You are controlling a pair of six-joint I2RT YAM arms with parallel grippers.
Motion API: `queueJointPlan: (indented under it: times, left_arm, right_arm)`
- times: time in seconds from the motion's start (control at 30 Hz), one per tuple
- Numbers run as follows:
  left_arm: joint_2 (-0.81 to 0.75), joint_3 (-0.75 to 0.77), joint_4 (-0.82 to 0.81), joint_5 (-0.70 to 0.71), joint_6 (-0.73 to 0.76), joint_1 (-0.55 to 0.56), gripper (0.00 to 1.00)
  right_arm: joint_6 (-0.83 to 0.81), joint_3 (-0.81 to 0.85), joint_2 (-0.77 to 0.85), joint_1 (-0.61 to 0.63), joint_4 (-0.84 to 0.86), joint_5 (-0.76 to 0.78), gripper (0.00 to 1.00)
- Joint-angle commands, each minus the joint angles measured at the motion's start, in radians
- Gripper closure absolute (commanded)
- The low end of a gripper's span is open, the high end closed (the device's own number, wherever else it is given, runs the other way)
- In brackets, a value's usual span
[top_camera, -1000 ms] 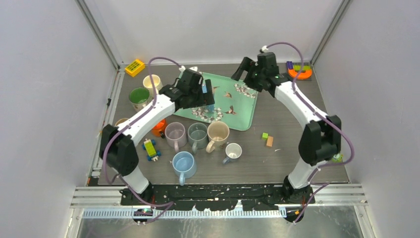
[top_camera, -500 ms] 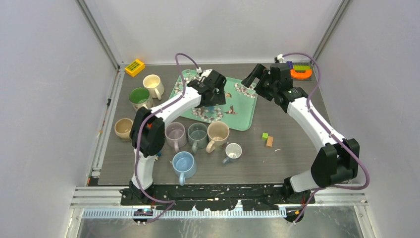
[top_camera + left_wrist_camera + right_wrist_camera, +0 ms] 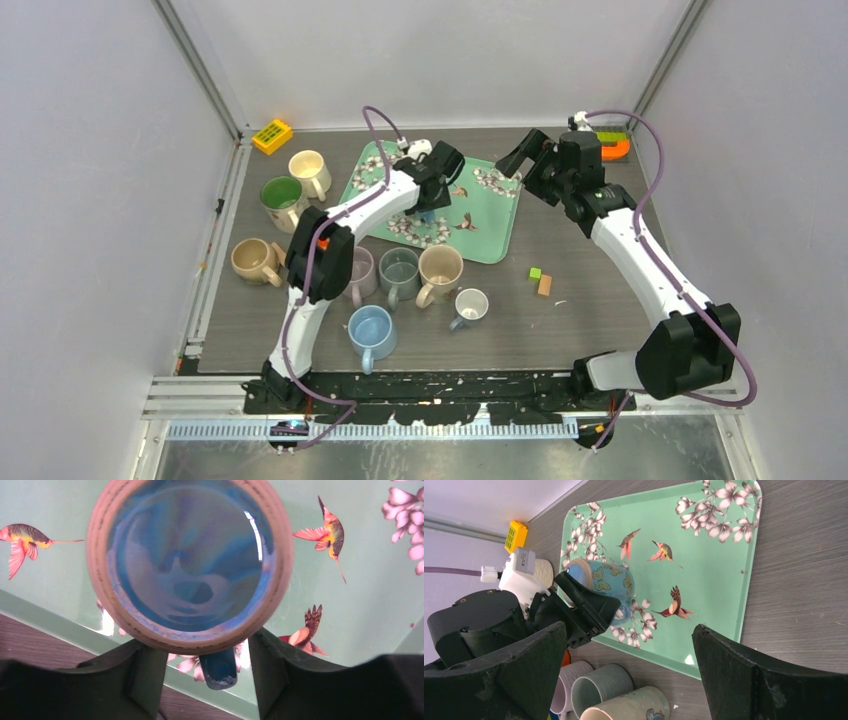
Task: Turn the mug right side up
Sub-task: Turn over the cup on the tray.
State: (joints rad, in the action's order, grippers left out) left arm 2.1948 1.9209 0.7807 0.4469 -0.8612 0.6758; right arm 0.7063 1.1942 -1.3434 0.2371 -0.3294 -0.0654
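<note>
I am at the grasping step. My left gripper (image 3: 205,647) straddles the handle of the upside-down blue mug (image 3: 189,560), which stands base up on the green tray (image 3: 380,605) at the far middle of the surface (image 3: 590,310). One jaw sits on each side of the handle, but they do not clamp it yet. My right gripper (image 3: 628,635) hangs wide apart and empty over the tray's far right corner. Next comes a firm squeeze, a lift clear, then a half turn of the wrist.

Spare crockery and toys on the desk (image 3: 520,335).
Flowered green tray (image 3: 495,225) mid-desk; cream mug (image 3: 307,166) and green mug (image 3: 281,195) left; yellow toy (image 3: 272,135) in the back corner; green block (image 3: 535,273) beside wooden block (image 3: 544,286) right.
</note>
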Motion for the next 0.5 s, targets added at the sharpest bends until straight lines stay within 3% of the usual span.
queueJointPlan:
  times: [0.0, 0.27, 0.4, 0.47]
  left_arm:
    - [0.007, 0.040, -0.004, 0.045, -0.032, -0.021, 0.45]
    - [0.019, 0.042, -0.020, 0.038, 0.002, -0.032, 0.73]
    - [0.019, 0.039, -0.032, 0.033, 0.039, -0.039, 0.76]
    - [0.022, 0.040, -0.037, 0.022, 0.068, -0.043, 0.73]
  right_arm:
    - [0.014, -0.017, 0.036, -0.003, 0.024, -0.009, 0.00]
    - [0.026, -0.025, 0.021, -0.003, 0.041, -0.027, 0.00]
    - [0.040, -0.032, 0.010, -0.002, 0.055, -0.045, 0.00]
    - [0.044, -0.033, 0.003, -0.003, 0.060, -0.051, 0.00]
